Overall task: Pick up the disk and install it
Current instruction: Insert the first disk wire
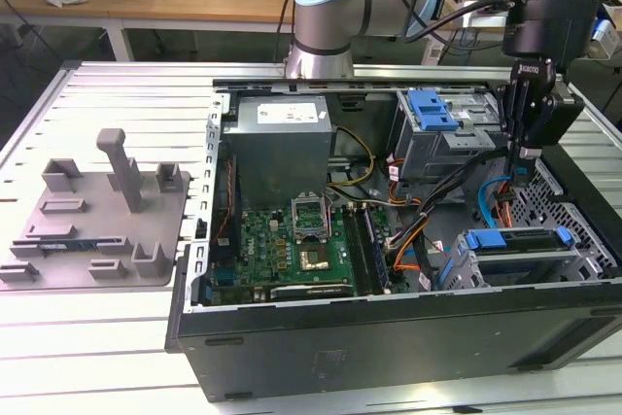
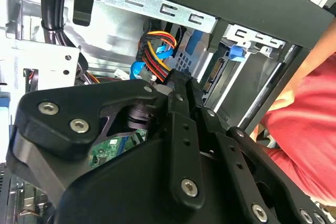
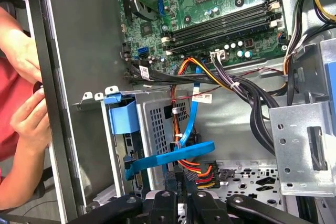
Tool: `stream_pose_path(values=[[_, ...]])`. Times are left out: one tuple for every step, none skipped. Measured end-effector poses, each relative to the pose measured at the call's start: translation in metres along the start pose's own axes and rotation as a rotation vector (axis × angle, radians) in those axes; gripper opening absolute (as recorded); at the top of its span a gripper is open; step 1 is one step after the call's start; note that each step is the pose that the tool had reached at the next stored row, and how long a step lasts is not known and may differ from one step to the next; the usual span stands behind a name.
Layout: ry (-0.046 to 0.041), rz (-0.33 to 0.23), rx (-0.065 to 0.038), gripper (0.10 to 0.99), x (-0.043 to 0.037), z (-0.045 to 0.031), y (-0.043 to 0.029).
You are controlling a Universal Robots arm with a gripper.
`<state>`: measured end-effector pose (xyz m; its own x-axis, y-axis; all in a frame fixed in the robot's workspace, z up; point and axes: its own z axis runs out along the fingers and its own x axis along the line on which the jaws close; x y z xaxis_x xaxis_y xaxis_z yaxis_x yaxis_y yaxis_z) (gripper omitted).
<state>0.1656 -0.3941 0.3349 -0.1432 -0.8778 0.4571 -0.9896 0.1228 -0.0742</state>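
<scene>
While the jaws hang partly open and empty, gripper point(image 1: 522, 177) over computer case point(image 1: 389, 347), disk point(image 1: 515, 240) in drive bay point(image 1: 586, 264)

Landmark: PC case point(image 1: 389, 337), on the table point(image 1: 87, 347). Fixture plate point(image 1: 97, 230) sits outside it, on the exterior view's left. Inside: motherboard point(image 1: 292, 250) centre, on the floor; power supply point(image 1: 282, 143) behind it; disk point(image 1: 520, 252) in the near bay, on the exterior view's right. Gripper point(image 1: 522, 167) hangs behind that bay.

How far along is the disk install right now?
Pickup looks done: the disk lies in the case's drive cage by the exterior view's right, off the grey fixture plate. The gripper hangs just behind it. Whether it is fully seated cannot be told.
</scene>
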Motion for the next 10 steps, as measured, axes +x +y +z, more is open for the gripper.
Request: stream_pose_path(values=[[0.0001, 0.0, 0.0, 0.169, 0.0, 0.0, 0.0], [0.0, 0.0, 0.0, 0.169, 0.0, 0.0, 0.0], [0.0, 0.0, 0.0, 0.169, 0.0, 0.0, 0.0], [0.0001, 0.0, 0.0, 0.169, 0.0, 0.0, 0.0], [-0.0004, 0.0, 0.0, 0.169, 0.0001, 0.0003, 0.0], [-0.0008, 0.0, 0.0, 0.169, 0.0027, 0.0014, -0.0003], [-0.002, 0.0, 0.0, 0.169, 0.0045, 0.0024, -0.0006], [-0.0042, 0.0, -0.001, 0.169, 0.0064, 0.003, -0.0009], [-0.0093, 0.0, -0.001, 0.169, 0.0087, 0.0034, -0.0012], [-0.0137, 0.0, -0.002, 0.169, 0.0106, 0.0035, -0.0015]])
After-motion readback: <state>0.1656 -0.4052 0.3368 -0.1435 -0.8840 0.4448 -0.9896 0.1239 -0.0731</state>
